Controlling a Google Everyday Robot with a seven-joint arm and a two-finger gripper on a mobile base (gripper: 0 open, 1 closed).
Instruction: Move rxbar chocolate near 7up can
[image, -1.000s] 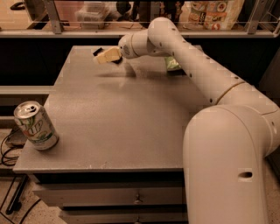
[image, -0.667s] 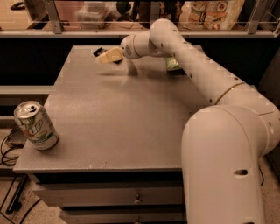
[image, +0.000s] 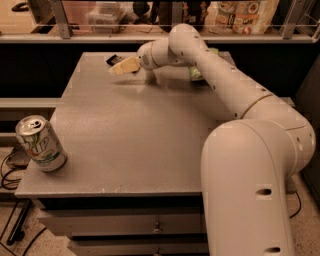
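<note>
Tool (image: 117, 66) at rxbar chocolate (image: 112, 59), 7up can (image: 40, 144) well apart

My gripper (image: 120, 66) hovers at the table's (image: 150, 150) far edge, just beside the black rxbar chocolate (image: 112, 59) (partly hidden); the 7up can (image: 40, 144) stands upright, well apart, at the near-left corner.

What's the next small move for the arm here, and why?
Probably ease the gripper a little forward onto the small black wrapped bar at the far edge of the grey table. It sits right at the bar, while the white and green soda can stands at the near left corner, far off.
</note>
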